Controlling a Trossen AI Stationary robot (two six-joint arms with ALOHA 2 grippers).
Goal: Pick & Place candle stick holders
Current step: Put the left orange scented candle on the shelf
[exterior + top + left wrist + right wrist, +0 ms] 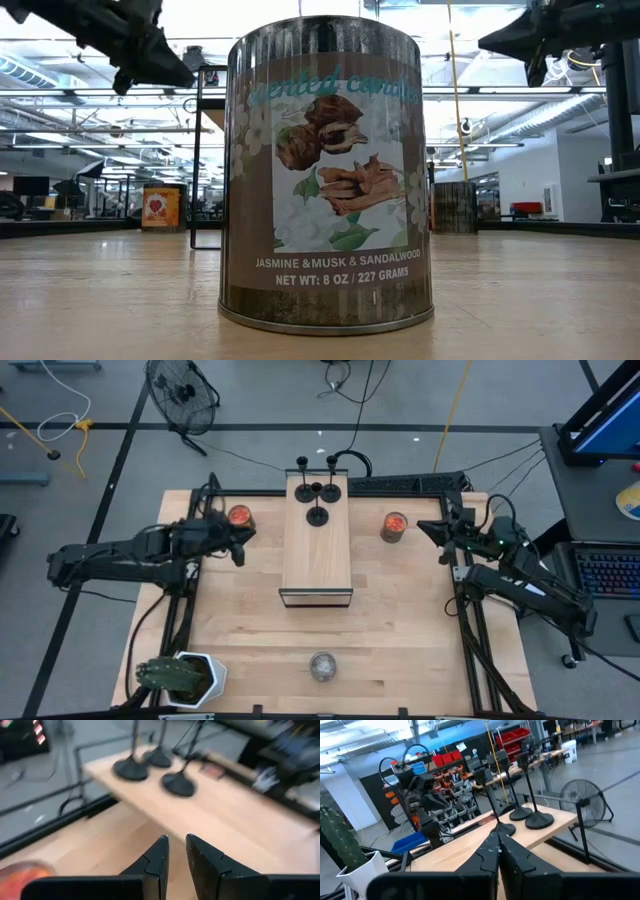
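Three matte-black candle stick holders stand upright on their disc bases at the far end of a raised wooden platform: one at the far left, one at the far right, one nearer. They also show in the left wrist view and the right wrist view. My left gripper hovers left of the platform, its fingers a narrow gap apart and empty. My right gripper hovers right of the platform, its fingers shut and empty.
Tins with orange-red tops stand left and right of the platform. A shiny round candle tin stands near the table's front edge and fills the low view. A cactus in a white pot stands at the near left corner.
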